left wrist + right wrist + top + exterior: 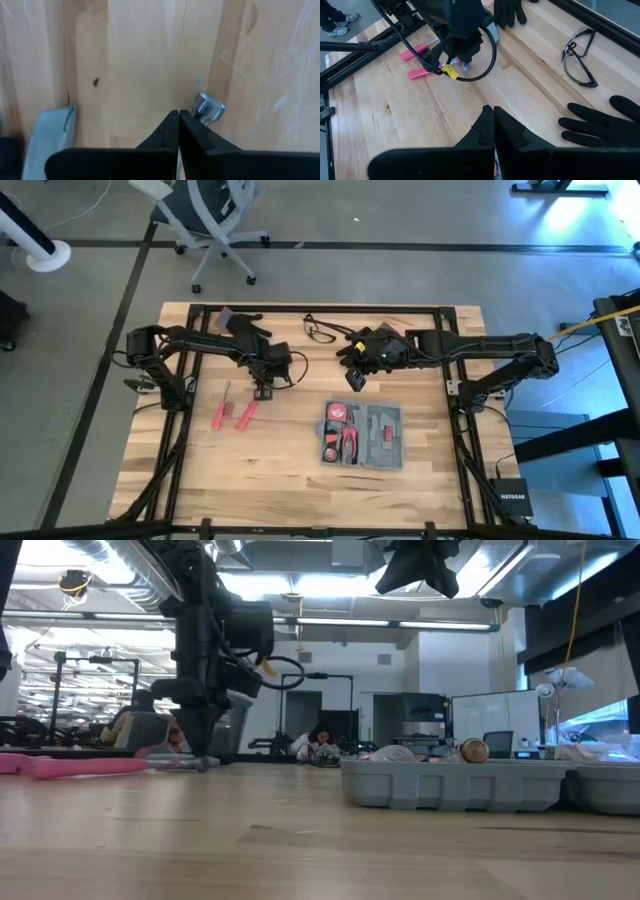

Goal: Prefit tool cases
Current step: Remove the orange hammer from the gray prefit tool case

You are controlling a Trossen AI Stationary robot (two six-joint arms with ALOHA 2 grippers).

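The left gripper (263,391) points down at the wooden table (300,480), its two dark fingers (170,131) pressed together with nothing between them. Just beside their tips lies one small round silvery metal piece (208,108), and off to one side a pale grey flat-edged object (47,137) rests on the boards; what it is cannot be told. The right gripper (357,379) hangs above the table near its middle, its jaws also shut and empty.

Two pink-red-handled tools (231,413) lie side by side just beside the left gripper, on the side toward the table's near edge. One pair of clear safety glasses (580,57) with dark frames sits between the two arms. Two black gloves show: one (243,326) by the left arm, one (602,125) under the right gripper.

The single tool case (362,435) lies open and flat near the middle of the table, well apart from both grippers. It is grey plastic, rectangular with rounded corners, its moulded slots holding red-handled pliers (348,438) and other small pieces.
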